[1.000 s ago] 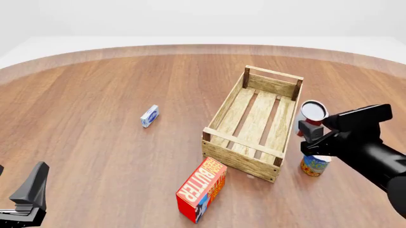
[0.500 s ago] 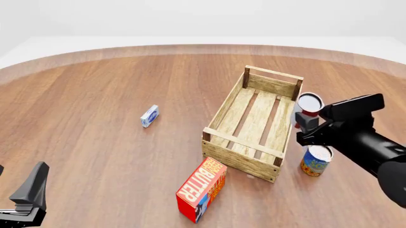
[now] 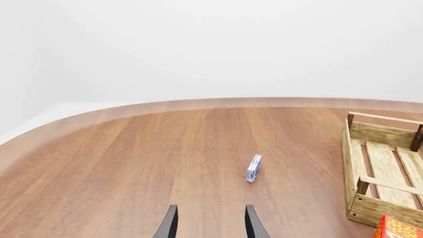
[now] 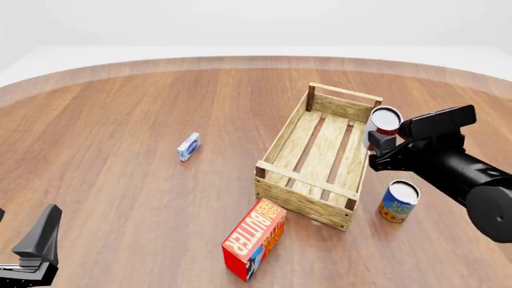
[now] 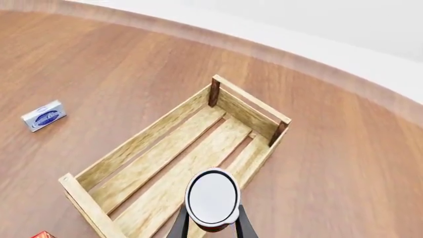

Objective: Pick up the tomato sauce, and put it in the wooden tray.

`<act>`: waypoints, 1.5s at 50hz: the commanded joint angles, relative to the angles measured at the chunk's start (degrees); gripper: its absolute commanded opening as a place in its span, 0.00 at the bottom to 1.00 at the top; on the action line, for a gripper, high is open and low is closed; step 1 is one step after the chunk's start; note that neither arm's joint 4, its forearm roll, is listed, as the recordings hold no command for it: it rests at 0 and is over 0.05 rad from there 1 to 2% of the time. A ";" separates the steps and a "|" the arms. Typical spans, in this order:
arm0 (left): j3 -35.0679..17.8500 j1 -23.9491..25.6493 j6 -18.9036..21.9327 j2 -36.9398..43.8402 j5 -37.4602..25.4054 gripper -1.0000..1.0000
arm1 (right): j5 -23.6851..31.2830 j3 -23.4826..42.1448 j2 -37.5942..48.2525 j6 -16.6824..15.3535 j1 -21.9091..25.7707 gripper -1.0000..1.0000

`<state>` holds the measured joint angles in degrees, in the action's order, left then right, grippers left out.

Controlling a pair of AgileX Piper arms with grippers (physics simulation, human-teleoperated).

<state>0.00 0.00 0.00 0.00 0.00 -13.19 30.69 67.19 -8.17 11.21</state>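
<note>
The right gripper (image 4: 378, 141) holds the tomato sauce (image 4: 385, 120) upright, its jaws closed on the can's sides, well clear of the desk (image 4: 120, 120). In the right wrist view the can (image 5: 212, 198) sits between the two fingers (image 5: 180, 225) with its silver top facing the camera, and the wooden tray (image 5: 165, 158) lies just beyond and below the jaws, its slatted floor open. From the front, the held can hangs over the tray's (image 4: 320, 156) right-hand long rail, near the far corner post; whether it is fully past the rail is hard to judge from this angle. Below the right jaws, on the desk just outside the tray, stands a blue and yellow can (image 4: 398, 201). The left gripper (image 3: 210, 225) hovers low with its jaws apart and nothing between them; a small blue and white box (image 3: 254, 168) lies on the desk ahead of them, and a butter box (image 4: 254, 239) rests near the tray's near corner.
</note>
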 commanded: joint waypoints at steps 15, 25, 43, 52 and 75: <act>0.00 0.00 0.00 0.00 0.00 1.00 | -3.32 3.21 6.72 1.27 0.46 0.00; 0.00 0.00 0.00 0.00 0.00 1.00 | -5.10 3.83 9.52 1.49 0.37 0.00; 0.00 0.00 0.00 0.00 0.00 1.00 | -7.71 6.09 15.78 1.88 1.31 0.00; 0.00 0.00 0.00 0.00 0.00 1.00 | -8.62 6.83 17.70 2.16 1.57 0.00; 0.00 0.00 0.00 0.00 0.00 1.00 | -11.55 9.60 24.40 2.95 2.77 0.00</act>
<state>0.00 0.00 0.00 0.00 0.00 -23.64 38.88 89.09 -6.46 13.44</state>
